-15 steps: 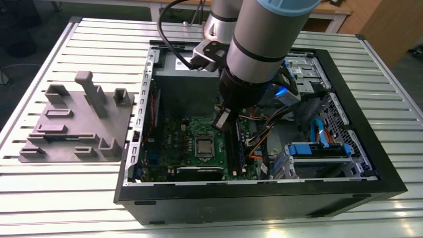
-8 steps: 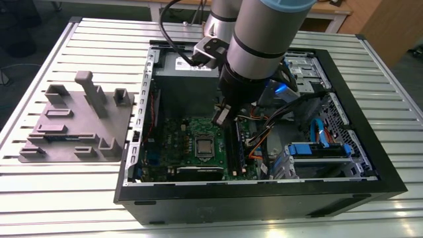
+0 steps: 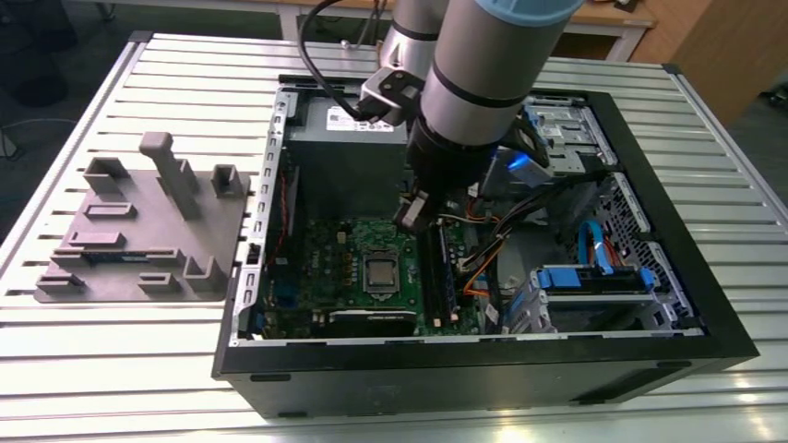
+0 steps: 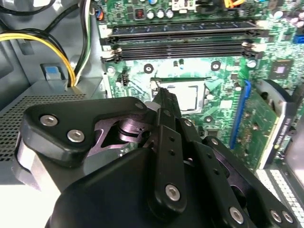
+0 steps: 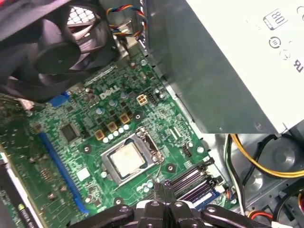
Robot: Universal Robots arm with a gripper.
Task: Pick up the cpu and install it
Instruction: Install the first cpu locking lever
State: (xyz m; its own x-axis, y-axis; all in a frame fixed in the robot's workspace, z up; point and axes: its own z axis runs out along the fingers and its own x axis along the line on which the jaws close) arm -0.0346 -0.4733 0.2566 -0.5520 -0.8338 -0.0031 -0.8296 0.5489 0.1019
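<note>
The cpu (image 5: 127, 158) was a small flat square with a pale, dull metal top, seated in the socket frame (image 5: 129, 160) on the green motherboard (image 3: 369, 277) inside the computer case (image 3: 689, 277). The gripper (image 5: 160, 187) hung just above the board beside the socket, its 2 fingers pressed together on nothing. The exterior view alone showed the grey fixture tray (image 3: 142, 231) on the table at the exterior view's left of the case, while the first wrist view showed the black fan (image 5: 61, 52) and the second wrist view the memory slots (image 4: 180, 40).

surface: ribbed silver-grey metal worktop (image 3: 111, 369) | exterior view's left: flat grey plastic fixture plate with upright blocks (image 3: 148, 231) | centre to exterior view's right: open black computer case lying on its side (image 3: 493, 374)
</note>
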